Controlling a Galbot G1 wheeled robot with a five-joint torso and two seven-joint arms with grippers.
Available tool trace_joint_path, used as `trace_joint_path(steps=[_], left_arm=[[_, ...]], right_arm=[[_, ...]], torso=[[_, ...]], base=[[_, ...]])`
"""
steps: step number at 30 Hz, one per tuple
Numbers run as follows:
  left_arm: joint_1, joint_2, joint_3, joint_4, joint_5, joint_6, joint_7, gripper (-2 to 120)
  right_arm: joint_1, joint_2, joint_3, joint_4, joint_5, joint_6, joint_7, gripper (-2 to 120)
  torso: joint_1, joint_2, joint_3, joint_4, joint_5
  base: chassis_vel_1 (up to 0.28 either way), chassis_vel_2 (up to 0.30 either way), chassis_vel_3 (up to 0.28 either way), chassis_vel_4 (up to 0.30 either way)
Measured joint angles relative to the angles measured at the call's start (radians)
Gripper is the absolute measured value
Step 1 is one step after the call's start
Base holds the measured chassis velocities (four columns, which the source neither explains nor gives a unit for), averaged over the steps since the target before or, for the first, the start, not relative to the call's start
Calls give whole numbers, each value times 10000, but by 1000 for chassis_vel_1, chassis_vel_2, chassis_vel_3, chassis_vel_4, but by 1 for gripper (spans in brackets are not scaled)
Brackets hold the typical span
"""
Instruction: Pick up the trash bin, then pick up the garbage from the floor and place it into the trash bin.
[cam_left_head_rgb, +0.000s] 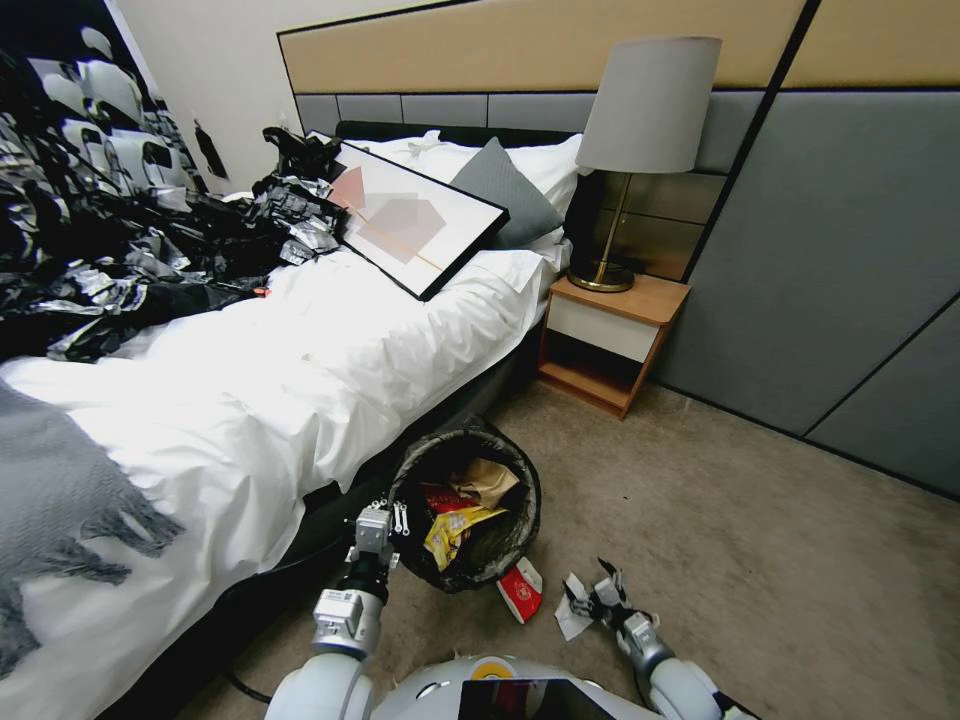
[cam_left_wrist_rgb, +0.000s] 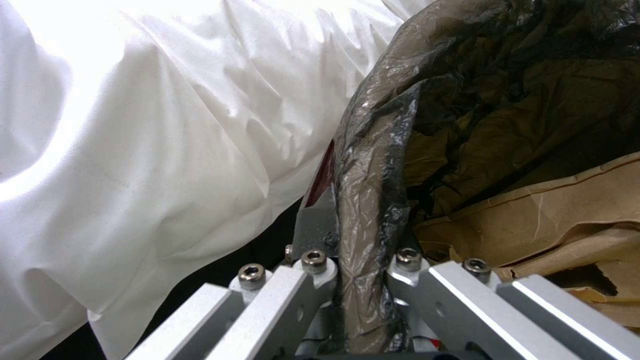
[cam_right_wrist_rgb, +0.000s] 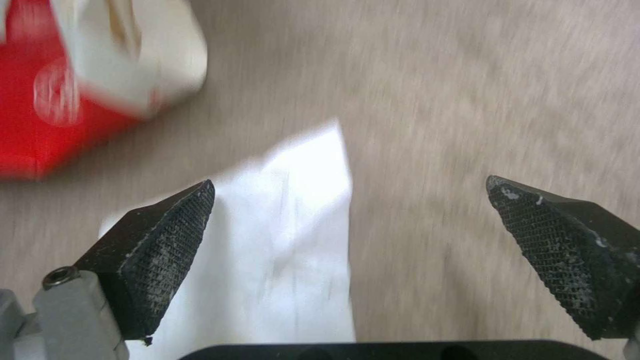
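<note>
Trash bin (cam_left_head_rgb: 470, 560) holds wrappers, left claw (cam_left_head_rgb: 398, 518) clamping rim; right claw (cam_right_wrist_rgb: 347, 220) wide open

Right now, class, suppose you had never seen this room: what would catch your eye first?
Probably the round trash bin with its crinkly black liner, tilted beside the white bed, its rim clamped in the left gripper, with yellow, red and brown wrappers inside. Next, the open right gripper low over a white tissue on the beige carpet, beside a red-and-white wrapper.
</note>
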Motion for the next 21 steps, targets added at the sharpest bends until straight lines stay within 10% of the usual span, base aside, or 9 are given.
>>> trace_joint_path(steps=[21], left_arm=[[42,-34,81,34,114,-73,-2,1]], right_arm=[[803,7,-73,-950,-235,-121,-1209,100]], torso=[[0,0,0,1,1]], base=[[0,0,0,0]])
